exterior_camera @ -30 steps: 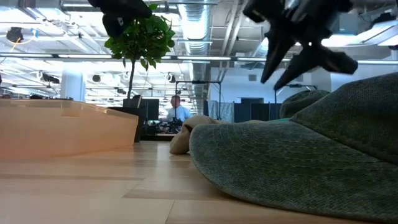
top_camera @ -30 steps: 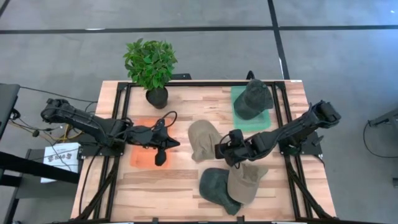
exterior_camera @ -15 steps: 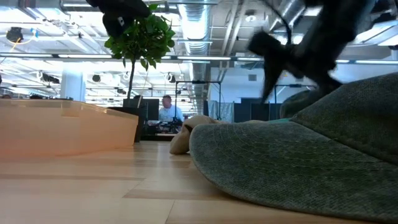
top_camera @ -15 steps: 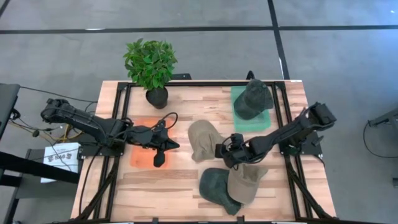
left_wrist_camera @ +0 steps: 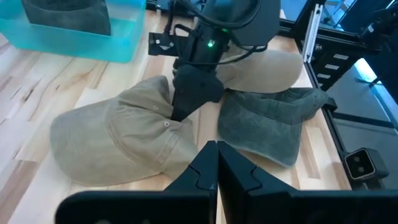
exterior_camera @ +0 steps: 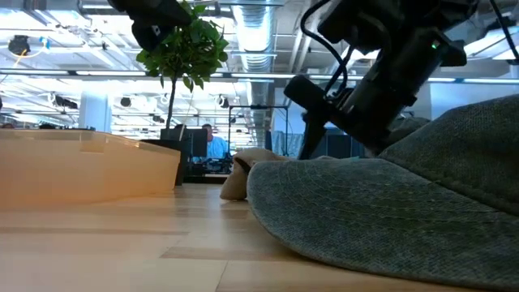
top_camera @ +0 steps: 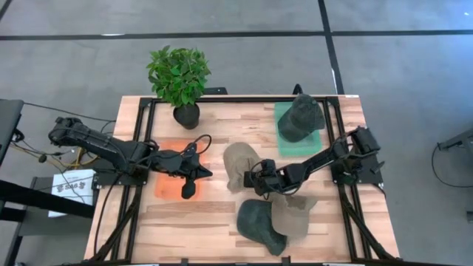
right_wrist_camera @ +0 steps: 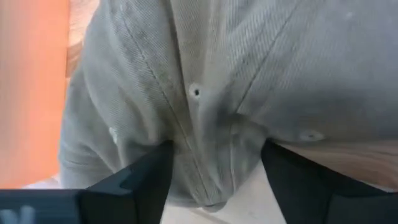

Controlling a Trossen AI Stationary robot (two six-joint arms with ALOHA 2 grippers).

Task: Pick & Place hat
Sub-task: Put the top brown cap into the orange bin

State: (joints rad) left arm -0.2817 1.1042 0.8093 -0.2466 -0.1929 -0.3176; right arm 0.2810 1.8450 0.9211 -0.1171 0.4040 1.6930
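Wooden table [top_camera: 214,214], scattered caps, possibly office room behind

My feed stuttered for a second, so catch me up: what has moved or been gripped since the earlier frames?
The right gripper swung from above the low tan cap toward the table's middle and dropped onto the centre tan cap, fingers spread wide astride its crown, not yet closed. Nothing gripped or released. Left gripper unchanged, shut over the orange mat. The caps, the plant and the green tray with its dark cap stayed put.
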